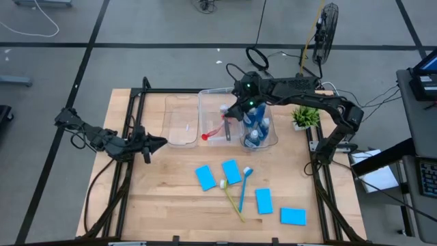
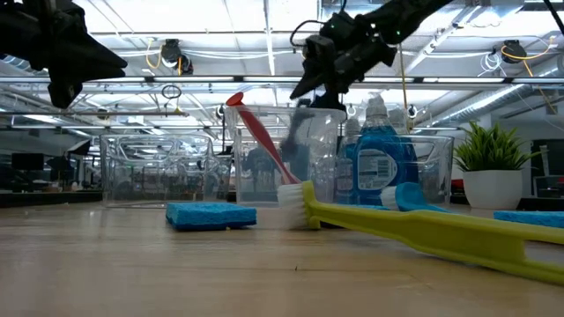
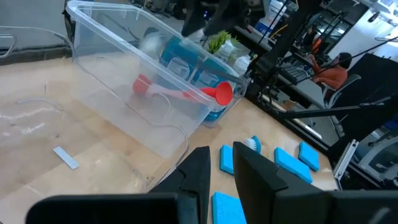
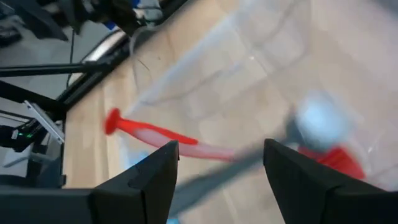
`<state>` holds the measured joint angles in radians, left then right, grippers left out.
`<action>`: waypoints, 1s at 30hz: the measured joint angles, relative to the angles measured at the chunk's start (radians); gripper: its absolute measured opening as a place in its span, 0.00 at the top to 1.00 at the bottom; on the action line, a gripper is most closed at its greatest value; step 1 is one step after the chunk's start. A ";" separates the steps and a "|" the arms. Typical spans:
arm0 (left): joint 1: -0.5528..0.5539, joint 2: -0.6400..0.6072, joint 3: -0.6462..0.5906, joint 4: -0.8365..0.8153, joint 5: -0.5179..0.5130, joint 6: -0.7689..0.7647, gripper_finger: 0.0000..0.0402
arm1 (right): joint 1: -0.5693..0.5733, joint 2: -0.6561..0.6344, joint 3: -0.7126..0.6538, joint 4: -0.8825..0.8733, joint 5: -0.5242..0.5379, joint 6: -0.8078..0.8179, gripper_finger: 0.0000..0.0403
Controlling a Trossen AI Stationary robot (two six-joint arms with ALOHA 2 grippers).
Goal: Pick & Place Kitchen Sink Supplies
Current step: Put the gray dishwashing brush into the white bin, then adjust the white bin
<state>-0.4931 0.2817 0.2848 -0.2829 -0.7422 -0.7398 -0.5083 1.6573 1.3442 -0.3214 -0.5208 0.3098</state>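
My right gripper [image 1: 231, 113] hangs open over the clear bin [image 1: 203, 102] at the table's far middle. Below its fingers [image 4: 221, 146], inside the bin, lie a grey brush [image 4: 249, 163] and a red brush [image 1: 213, 133], which slants with one red end [image 2: 234, 99] up near the wall. Blue bottles [image 1: 256, 126] stand in another clear bin just to the right. Several light-blue sponges [image 1: 205, 176], a yellow-green brush [image 1: 232, 198] and a blue brush [image 1: 244, 186] lie flat on the wood. My left gripper [image 1: 158, 143] waits at the left, fingers almost together with nothing between them.
A third clear bin [image 1: 181, 119] stands left of the filled ones. A small potted plant [image 1: 305, 117] sits at the far right. Black frame rails [image 1: 136, 109] run along both sides of the table. Bare wood lies at the near left [image 1: 150, 205].
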 joint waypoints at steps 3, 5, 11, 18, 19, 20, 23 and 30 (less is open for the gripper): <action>0.000 0.000 0.000 0.000 0.000 0.002 0.82 | 0.000 -0.002 0.039 -0.015 0.000 -0.011 0.45; 0.000 0.000 0.000 0.000 0.001 0.002 0.82 | 0.000 -0.002 0.043 -0.020 0.001 -0.010 0.45; 0.000 0.000 0.000 -0.002 0.001 0.012 0.82 | 0.023 -0.023 0.047 -0.024 -0.006 -0.136 0.45; 0.000 0.000 0.000 -0.002 0.002 0.011 0.82 | 0.110 -0.102 0.046 -0.158 -0.025 -0.391 0.45; 0.000 0.000 0.000 -0.002 0.002 0.012 0.82 | 0.127 -0.105 0.046 -0.172 -0.016 -0.416 0.45; 0.000 0.000 0.000 -0.002 0.002 0.013 0.82 | 0.144 -0.109 0.047 -0.192 0.009 -0.436 0.45; 0.000 0.000 0.000 -0.002 0.002 0.016 0.82 | 0.200 -0.126 0.044 -0.281 0.096 -0.483 0.45; 0.000 0.000 0.000 0.000 0.009 0.016 0.82 | 0.311 -0.125 0.045 -0.296 0.336 -0.536 0.45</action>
<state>-0.4931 0.2817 0.2848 -0.2828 -0.7327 -0.7235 -0.1973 1.5321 1.3895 -0.6175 -0.1845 -0.2264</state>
